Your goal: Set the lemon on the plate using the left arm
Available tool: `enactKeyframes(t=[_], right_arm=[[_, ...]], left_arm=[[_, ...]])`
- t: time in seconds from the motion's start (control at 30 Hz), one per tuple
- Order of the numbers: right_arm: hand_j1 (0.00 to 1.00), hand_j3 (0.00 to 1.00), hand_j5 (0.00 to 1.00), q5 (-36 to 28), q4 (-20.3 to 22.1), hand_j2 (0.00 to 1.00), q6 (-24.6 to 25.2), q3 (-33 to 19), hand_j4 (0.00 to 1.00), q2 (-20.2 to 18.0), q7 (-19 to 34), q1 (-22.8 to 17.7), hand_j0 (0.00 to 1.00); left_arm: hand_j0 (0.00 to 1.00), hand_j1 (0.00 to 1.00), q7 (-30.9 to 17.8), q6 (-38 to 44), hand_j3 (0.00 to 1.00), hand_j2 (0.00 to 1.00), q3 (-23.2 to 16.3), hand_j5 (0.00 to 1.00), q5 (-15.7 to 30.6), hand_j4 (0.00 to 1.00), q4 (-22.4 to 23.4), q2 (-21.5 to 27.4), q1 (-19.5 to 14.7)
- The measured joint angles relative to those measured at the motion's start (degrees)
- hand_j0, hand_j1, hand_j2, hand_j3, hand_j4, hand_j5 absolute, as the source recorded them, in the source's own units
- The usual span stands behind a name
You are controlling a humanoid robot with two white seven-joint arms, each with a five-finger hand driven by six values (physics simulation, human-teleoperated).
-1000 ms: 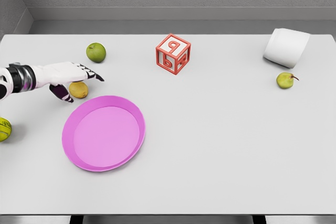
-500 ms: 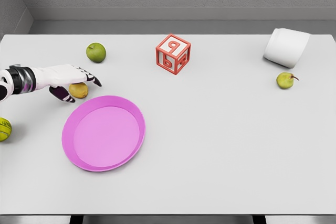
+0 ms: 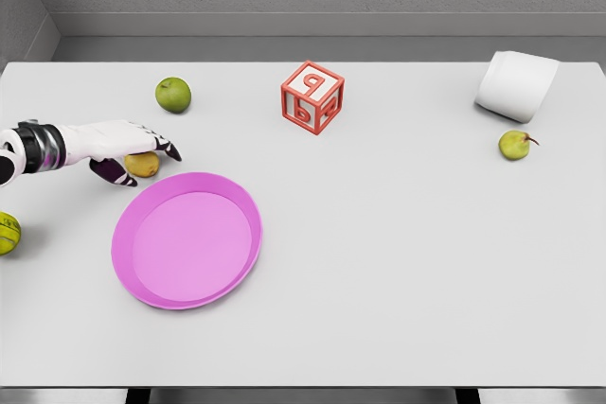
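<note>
- Our left hand [image 3: 123,147] sat over the lemon [image 3: 144,165], fingers loosely curled, not gripping yet.
- Lemon looked small, firm, roll-prone; we'd pinch its middle, beside the plate [image 3: 187,239].

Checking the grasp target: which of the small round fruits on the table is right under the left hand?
The yellow lemon, partly covered by the left hand just above the plate; the other fruits sit apart.

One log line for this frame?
phase: reaching | left hand over small yellow lemon, fingers open, no grasp | round pink plate empty | right arm not visible
</note>
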State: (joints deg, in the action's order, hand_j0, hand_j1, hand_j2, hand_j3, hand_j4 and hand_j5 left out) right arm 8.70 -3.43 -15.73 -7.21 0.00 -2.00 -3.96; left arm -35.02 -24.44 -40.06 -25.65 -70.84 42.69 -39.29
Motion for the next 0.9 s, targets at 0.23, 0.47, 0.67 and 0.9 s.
enactKeyframes(t=[0.23,0.47,0.67,0.9], right_arm=[[1.0,1.0,1.0,0.0,0.0,1.0,0.0,0.0,1.0,0.0,0.0,0.0,1.0],[1.0,1.0,1.0,0.0,0.0,1.0,0.0,0.0,1.0,0.0,0.0,0.0,1.0],[1.0,1.0,1.0,0.0,0.0,1.0,0.0,0.0,1.0,0.0,0.0,0.0,1.0],[1.0,1.0,1.0,0.0,0.0,1.0,0.0,0.0,1.0,0.0,0.0,0.0,1.0]], left_arm=[[0.61,0.61,0.0,-0.1,0.61,0.61,0.0,0.61,0.1,0.61,0.1,0.1,0.2],[0.53,0.53,0.0,-0.2,0.53,0.53,0.0,0.53,0.1,0.53,0.1,0.4,0.2],[0.45,0.45,0.0,-0.2,0.45,0.45,0.1,0.45,0.1,0.45,0.0,0.5,0.2],[0.43,0.43,0.0,-0.2,0.43,0.43,0.4,0.43,0.3,0.43,-0.1,0.7,-0.2]])
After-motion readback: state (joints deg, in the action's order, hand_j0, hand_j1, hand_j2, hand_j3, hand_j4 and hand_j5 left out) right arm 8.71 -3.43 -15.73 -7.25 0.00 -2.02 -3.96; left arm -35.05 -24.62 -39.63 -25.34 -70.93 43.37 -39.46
